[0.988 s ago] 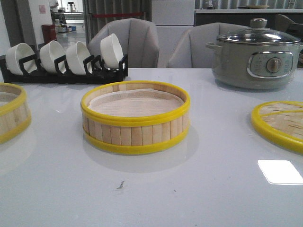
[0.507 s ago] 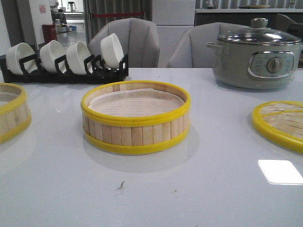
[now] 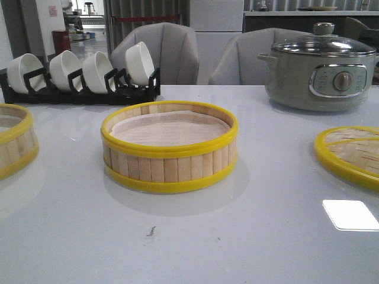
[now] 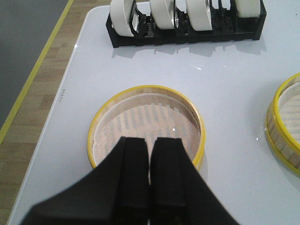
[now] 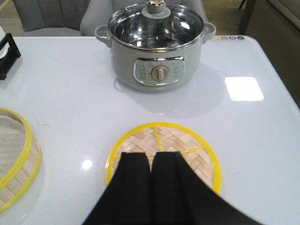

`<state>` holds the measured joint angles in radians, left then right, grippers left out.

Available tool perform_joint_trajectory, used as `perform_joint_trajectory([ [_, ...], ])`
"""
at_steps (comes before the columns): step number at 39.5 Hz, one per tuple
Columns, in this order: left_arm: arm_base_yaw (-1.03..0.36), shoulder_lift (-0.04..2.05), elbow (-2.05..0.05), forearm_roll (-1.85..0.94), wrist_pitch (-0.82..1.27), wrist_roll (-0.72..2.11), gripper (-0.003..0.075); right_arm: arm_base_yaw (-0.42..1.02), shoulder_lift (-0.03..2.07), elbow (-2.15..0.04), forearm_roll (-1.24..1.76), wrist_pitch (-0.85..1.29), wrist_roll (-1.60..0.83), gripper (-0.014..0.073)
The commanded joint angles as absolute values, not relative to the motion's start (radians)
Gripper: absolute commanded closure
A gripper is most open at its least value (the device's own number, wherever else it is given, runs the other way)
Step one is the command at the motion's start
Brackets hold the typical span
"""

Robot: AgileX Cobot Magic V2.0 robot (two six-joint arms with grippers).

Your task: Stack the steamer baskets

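One steamer basket (image 3: 169, 148) stands in the middle of the white table, slat wall, yellow rings, pale liner inside. It shows at the edge of the left wrist view (image 4: 286, 122) and of the right wrist view (image 5: 14, 159). The second steamer basket (image 3: 13, 142) stands at the far left, cut by the frame. In the left wrist view it (image 4: 145, 119) lies below my left gripper (image 4: 150, 140), which is shut and empty above it. My right gripper (image 5: 151, 154) is shut and empty above the flat woven lid (image 5: 180, 140). Neither gripper shows in the front view.
A black rack with several white bowls (image 3: 83, 77) stands at the back left. A grey electric pot with glass lid (image 3: 320, 68) stands at the back right. The woven lid (image 3: 349, 154) lies at the right. The table's left edge (image 4: 70, 84) is close to the left basket.
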<state>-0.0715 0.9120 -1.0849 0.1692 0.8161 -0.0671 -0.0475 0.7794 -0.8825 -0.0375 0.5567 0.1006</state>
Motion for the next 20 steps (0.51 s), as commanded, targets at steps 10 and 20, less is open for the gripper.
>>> perform_joint_trajectory([
  [10, -0.070, 0.905, -1.111, 0.176, 0.760, -0.067, 0.0627, -0.049, 0.804, -0.933, -0.046, 0.365, 0.093, 0.0543],
  [20, -0.070, 0.905, -1.111, 0.131, 0.773, -0.068, 0.0627, -0.049, 0.805, -0.933, -0.019, 0.375, 0.101, 0.0536],
])
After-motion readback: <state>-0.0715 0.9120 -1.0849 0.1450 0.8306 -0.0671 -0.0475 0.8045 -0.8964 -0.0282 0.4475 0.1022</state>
